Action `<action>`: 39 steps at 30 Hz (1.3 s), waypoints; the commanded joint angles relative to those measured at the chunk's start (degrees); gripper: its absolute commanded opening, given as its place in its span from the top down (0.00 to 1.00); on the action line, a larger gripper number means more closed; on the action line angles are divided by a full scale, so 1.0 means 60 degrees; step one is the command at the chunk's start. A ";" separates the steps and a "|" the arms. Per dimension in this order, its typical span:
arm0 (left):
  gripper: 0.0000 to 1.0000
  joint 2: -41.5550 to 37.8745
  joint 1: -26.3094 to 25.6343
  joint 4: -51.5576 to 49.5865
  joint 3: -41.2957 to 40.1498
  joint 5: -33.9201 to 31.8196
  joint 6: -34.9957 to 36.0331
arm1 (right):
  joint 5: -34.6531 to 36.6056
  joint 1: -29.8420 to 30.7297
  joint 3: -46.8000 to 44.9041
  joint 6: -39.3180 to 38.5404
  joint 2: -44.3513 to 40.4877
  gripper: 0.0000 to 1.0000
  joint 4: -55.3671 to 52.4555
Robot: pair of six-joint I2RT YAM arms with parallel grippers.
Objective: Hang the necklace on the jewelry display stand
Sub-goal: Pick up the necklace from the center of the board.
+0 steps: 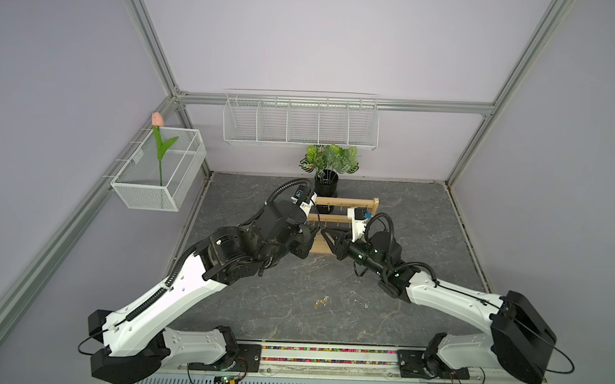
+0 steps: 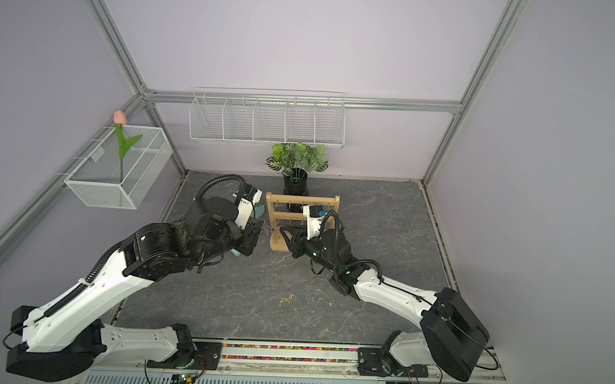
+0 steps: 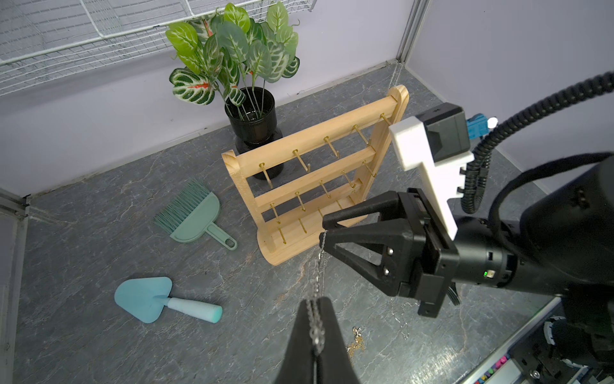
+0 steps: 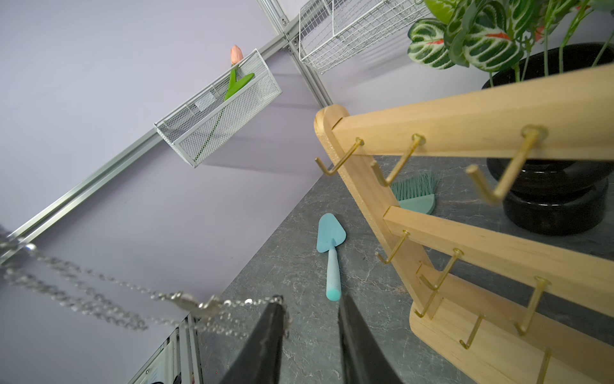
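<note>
Grey veined slab table [image 1: 422, 242], lilac walls, aluminium frame.

- Silver necklace [image 3: 320, 266]: off the slab, strung in the air from one pair of jaws to the other, not yet on a hook.
- Left gripper [image 3: 315, 301]: jaws pressed together, chain pinched between the tips.
- Right gripper [image 4: 310, 299]: jaws part-way apart with a clear gap. The chain is looped over the tip of one finger [image 4: 265, 339], and nothing sits in the gap.
- Jewelry display stand [image 3: 319, 156]: upright on the slab just beyond the right jaws' tips, gold hooks pointing towards them.
- Potted plant [image 3: 252, 119]: black pot, behind the stand, farther from both jaws.
- Green hand brush [image 3: 196, 216] and blue trowel [image 3: 149, 299]: flat on the slab, on the left jaws' side of the stand.
- Small gold chain [image 1: 322, 301]: heaped on the slab behind both jaws, towards the arm bases.
</note>
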 commanded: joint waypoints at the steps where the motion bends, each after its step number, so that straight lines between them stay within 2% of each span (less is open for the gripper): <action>1: 1.00 0.0209 -0.0077 0.0067 0.0144 -0.0055 0.0268 | -0.0542 0.0116 0.0022 -0.0171 -0.0220 0.61 0.0057; 6: 1.00 0.0564 -0.0080 -0.0176 0.0316 0.0256 0.0537 | -0.0964 0.0150 0.0137 -0.0788 -0.0689 0.48 -0.0646; 12: 1.00 0.0749 -0.0084 -0.0439 0.0417 0.0370 0.0624 | -0.1068 0.0156 0.0248 -0.1318 -0.1237 0.45 -0.1011; 20: 1.00 0.0824 -0.0124 -0.0434 0.0445 0.0584 0.0525 | -0.1380 0.0198 0.0441 -0.1419 -0.1011 0.56 -0.0715; 39: 1.00 0.0956 -0.0197 -0.0522 0.0611 0.0517 0.0550 | -0.1711 0.0321 0.0779 -0.1371 -0.0517 0.58 -0.0423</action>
